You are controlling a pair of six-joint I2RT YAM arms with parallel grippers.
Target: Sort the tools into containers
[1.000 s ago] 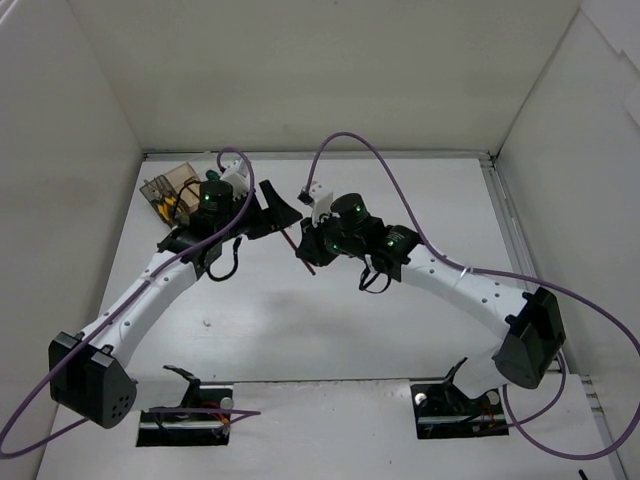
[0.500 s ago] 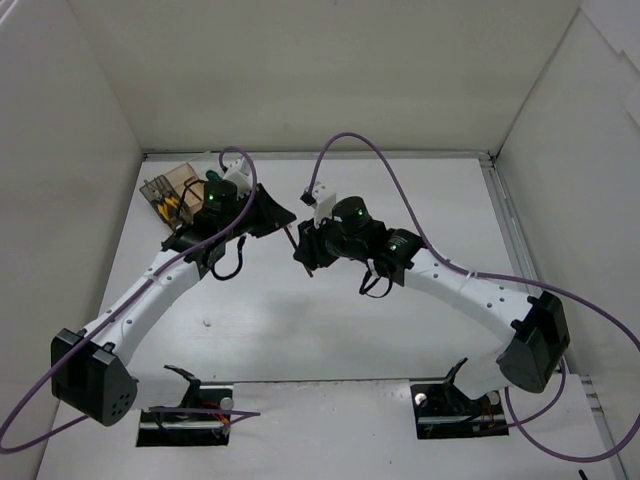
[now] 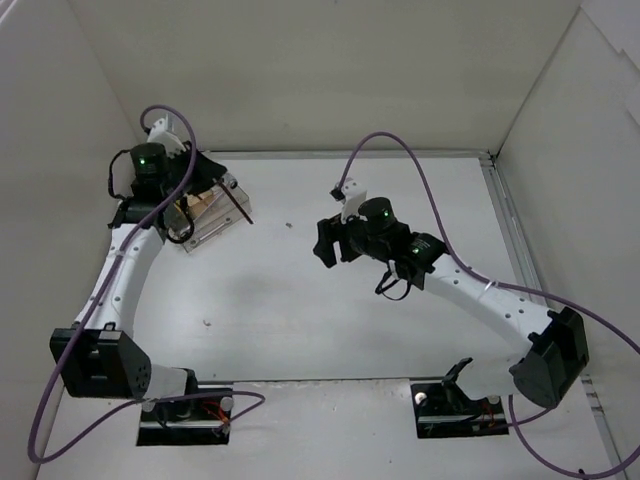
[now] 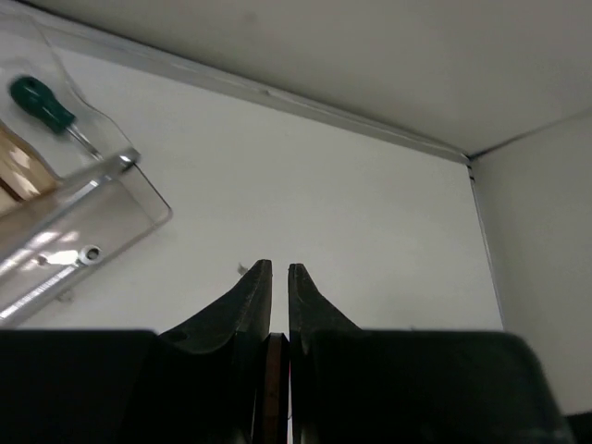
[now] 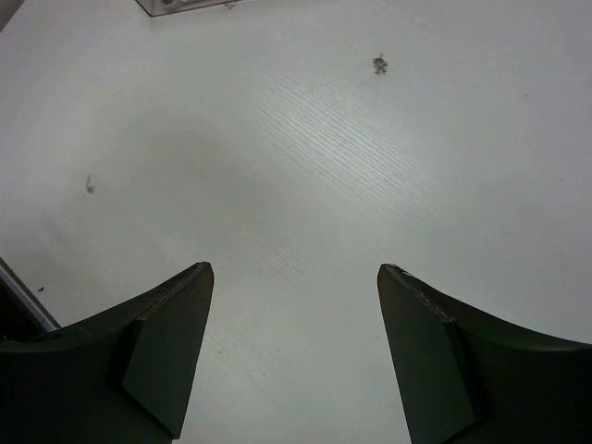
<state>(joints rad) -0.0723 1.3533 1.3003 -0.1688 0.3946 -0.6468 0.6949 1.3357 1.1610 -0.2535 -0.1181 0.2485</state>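
Clearly, the left gripper is up at about ten o'clock on the white table in the top view, just over the clear plastic rectangular organiser tray with small compartments. Its jaws are pressed together on a thin dark rod-shaped tool. The tool sticks out of the gripper and slants toward five o'clock, past the right edge of the tray. I cannot tell which kind of tool it is. In the left wrist view the two black fingers are almost touching, and a narrow brownish strip of the tool shows in the slit between them.

In that same view the tray is at about ten o'clock from the fingertips, and it does not touch them. A green-handled screwdriver lies inside the tray, at its far end, seen through the clear wall. Some tan colour shows in one compartment at the left edge.

The right gripper hangs near the middle of the table, at about four o'clock from the tray and well apart from it. In the right wrist view its jaws are wide apart and nothing is between them; only the bare table is under the gripper. A small dark speck lies on the table at about one o'clock from it. Purple cables loop over both arms.
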